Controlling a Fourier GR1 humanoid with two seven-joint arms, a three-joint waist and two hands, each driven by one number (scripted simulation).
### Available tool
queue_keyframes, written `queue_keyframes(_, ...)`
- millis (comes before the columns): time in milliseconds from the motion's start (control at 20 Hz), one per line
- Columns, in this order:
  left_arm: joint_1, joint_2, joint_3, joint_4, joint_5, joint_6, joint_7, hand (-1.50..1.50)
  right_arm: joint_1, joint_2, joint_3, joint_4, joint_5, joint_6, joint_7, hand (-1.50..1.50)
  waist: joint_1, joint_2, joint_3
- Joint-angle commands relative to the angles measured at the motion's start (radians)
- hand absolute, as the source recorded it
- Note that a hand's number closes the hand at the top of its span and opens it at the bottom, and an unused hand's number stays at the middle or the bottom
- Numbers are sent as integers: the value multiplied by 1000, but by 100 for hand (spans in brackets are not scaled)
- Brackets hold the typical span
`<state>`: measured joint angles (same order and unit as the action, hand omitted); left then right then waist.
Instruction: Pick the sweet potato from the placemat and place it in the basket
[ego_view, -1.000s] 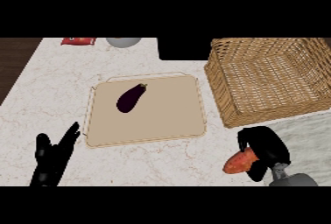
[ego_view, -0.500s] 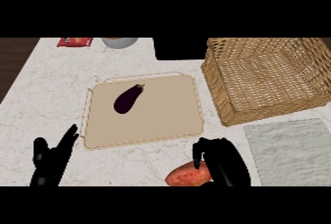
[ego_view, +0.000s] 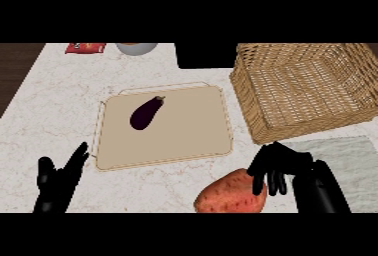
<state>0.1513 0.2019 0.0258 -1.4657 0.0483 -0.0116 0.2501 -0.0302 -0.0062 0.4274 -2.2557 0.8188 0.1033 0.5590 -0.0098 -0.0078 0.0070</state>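
One white marble table (ego_view: 59, 120) fills the view; a dark wood strip (ego_view: 15, 75) runs along its far left edge. Beige placemat (ego_view: 184, 135) lies mid-table, with a purple eggplant (ego_view: 145, 113) on its upper left part. Wicker basket (ego_view: 295, 125) is at upper right, tilted in view, nothing inside. Pale grey mat (ego_view: 347, 160) lies in front of the basket's near wall. Along the far edge: red packet (ego_view: 86, 47), grey bowl (ego_view: 136, 48), black block (ego_view: 207, 55).

Right hand (ego_view: 291, 160) is at lower right, its fingers (ego_view: 274, 182) curled downward over the right end of the sweet potato (ego_view: 230, 192), gripping it there. The sweet potato stretches left and down from those fingers, off the placemat, just below its near right corner. Cannot tell whether it rests on the table or hangs above it. The basket is up and right of the fingers, apart from them; the grey mat is just to their right.

Left hand (ego_view: 57, 182) rests at lower left, fingers straight and pointing up, holding nothing. The placemat's near left corner is just right of its fingertips.
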Motion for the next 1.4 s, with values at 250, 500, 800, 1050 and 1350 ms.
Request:
queue_keyframes(250, -30, -13, -6, 37, -12, 5, 53, 0, -419, -7, -387, -118, -147, 224, 358, 150, 9, 7, -8)
queue_keyframes(500, -1, -42, -26, 59, -31, 7, 12, 0, -584, -102, -608, 70, -269, 254, 356, 150, 11, 8, -7)
queue_keyframes(800, -32, -3, 15, 9, -2, -17, 68, 0, -738, -246, -719, 339, -343, 274, 291, 150, 17, 9, -7)
queue_keyframes(1050, -86, -39, 6, 53, -29, 17, 71, 0, -671, -301, -728, 480, -317, 216, 85, 150, 13, 9, -7)
queue_keyframes(1350, 10, -34, -4, -1, -23, -21, 47, 0, -725, -298, -732, 759, -283, 84, -90, 150, 24, 11, -7)
